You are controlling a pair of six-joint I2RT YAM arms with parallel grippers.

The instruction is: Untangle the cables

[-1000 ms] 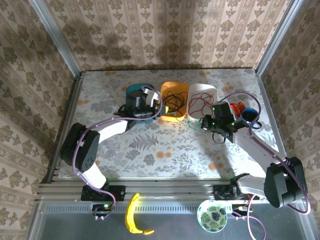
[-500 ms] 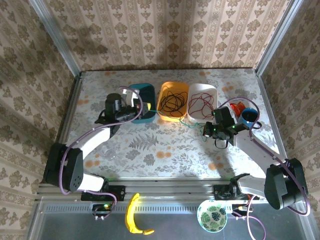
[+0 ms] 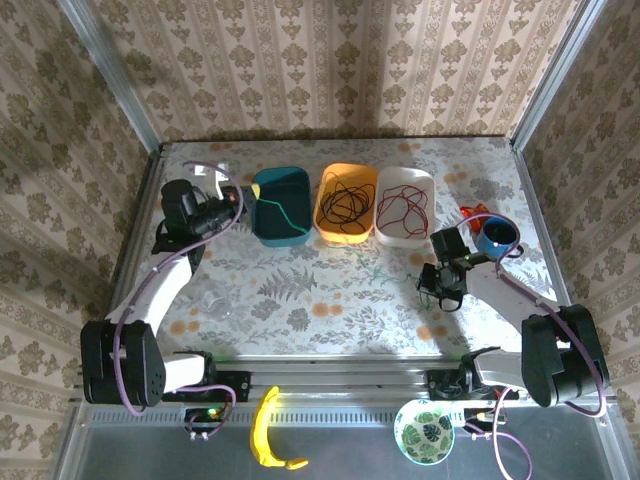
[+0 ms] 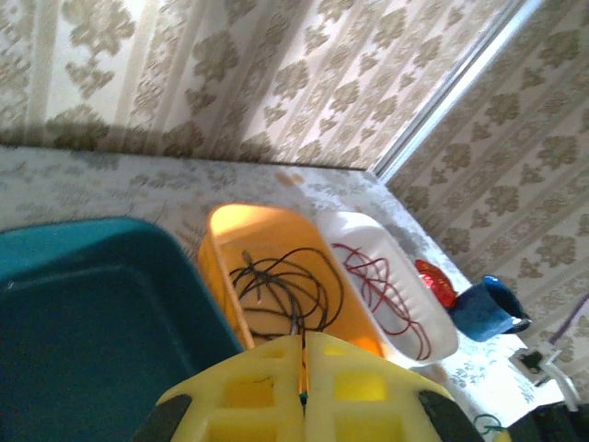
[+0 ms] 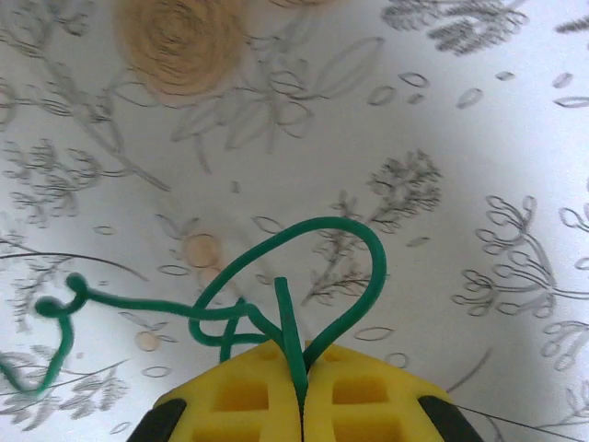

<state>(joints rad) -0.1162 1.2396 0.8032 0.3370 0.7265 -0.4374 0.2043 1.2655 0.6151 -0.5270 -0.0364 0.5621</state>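
My left fingers [image 4: 276,357] are pressed together, hanging at the left rim of the teal bin [image 3: 281,171]. A thin green strand [image 3: 284,213] crosses that bin from their tips, but I cannot tell whether they have it pinched. Next along, the black cable [image 3: 345,200] lies coiled in the orange bin [image 3: 347,167] and the red cable [image 3: 402,207] in the white bin [image 3: 405,171]. One colour per bin looks to me like the sorting scheme. On the right, my right fingers [image 5: 267,364] pinch the green cable [image 5: 317,222], its loops lying on the worktop [image 3: 300,290], low enough, I judge, to draw it clear of the other cables.
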